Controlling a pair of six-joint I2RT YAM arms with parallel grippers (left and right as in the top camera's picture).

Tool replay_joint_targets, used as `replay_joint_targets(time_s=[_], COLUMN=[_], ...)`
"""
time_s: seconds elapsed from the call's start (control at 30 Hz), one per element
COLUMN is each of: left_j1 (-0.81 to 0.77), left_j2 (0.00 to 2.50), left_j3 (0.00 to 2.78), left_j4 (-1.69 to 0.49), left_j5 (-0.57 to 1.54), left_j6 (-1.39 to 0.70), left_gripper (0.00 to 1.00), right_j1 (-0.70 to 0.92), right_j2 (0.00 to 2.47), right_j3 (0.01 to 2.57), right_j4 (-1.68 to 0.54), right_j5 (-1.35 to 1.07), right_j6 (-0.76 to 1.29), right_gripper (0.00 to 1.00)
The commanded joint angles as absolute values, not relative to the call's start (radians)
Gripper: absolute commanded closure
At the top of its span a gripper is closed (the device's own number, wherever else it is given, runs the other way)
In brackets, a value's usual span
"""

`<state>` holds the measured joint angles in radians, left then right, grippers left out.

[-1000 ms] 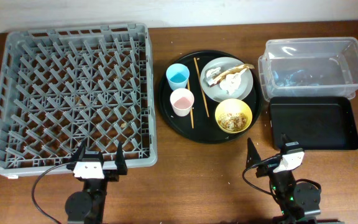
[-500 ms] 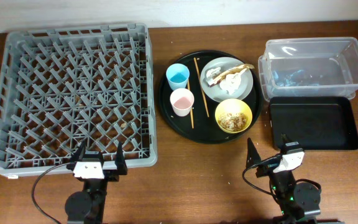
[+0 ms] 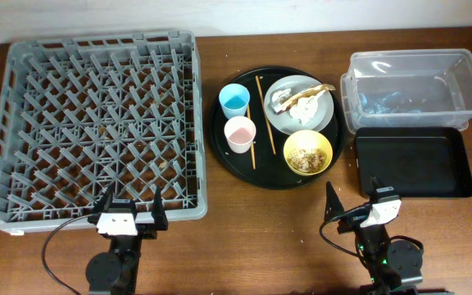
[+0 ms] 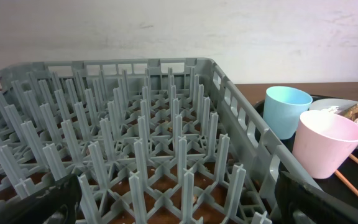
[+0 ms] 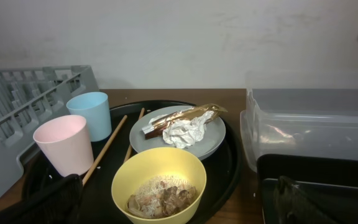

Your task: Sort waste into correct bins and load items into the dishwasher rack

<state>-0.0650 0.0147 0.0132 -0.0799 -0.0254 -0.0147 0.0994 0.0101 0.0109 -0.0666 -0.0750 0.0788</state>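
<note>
Waste is all unsorted on the dishes: the crumpled white tissue (image 3: 307, 109) and the gold-brown wrapper (image 3: 297, 95) lie on the grey plate (image 3: 327, 115) at 1 o'clock on the round black tray (image 3: 220, 141), and the food scraps (image 3: 306, 156) fill the yellow bowl (image 3: 288, 157) at 4 o'clock. Both claws stand wide open and empty at the 6 o'clock edge of the bench (image 3: 236, 242), the left claw (image 3: 129, 203) by the rack (image 3: 97, 123) and the right claw (image 3: 353, 197) just below the shallow black tray (image 3: 412, 164), with the clear tub (image 3: 465, 82) at its 12 o'clock. The likely first step is a right-claw reach for the tissue: descend from above, pinch only its raised crest, and keep off the wrapper and plate. The right wrist view shows the wrapper lying against the tissue's far side and how deep the scraps sit. Only the overhead view shows both bins whole.
</note>
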Motion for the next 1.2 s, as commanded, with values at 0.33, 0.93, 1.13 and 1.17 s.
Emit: replay_joint_targets(time_s=[0.33,0.93,1.13,1.17], left_j1=[-0.064,-0.064,-0.064,-0.064], left_j2=[0.006,0.006,0.006,0.006], left_j3=[0.009,0.009,0.009,0.009], left_j4=[-0.084,-0.084,-0.084,-0.084], left_j5=[-0.014,-0.014,-0.014,-0.014], left_j6=[-0.006,-0.006,-0.006,-0.006], left_gripper=[0.01,0.01,0.01,0.01], right_j1=[0.104,0.104,0.105,0.105], right_j2=[0.003,0.563,1.082,1.184], right_j3=[0.006,0.852,1.383,1.490], right_j4=[0.057,-0.390,-0.728,-0.794], right_j5=[-0.087,-0.241,-0.309,-0.321], right_j6=[0.085,0.007,0.007,0.007], right_gripper=[0.01,0.02,0.01,0.02])
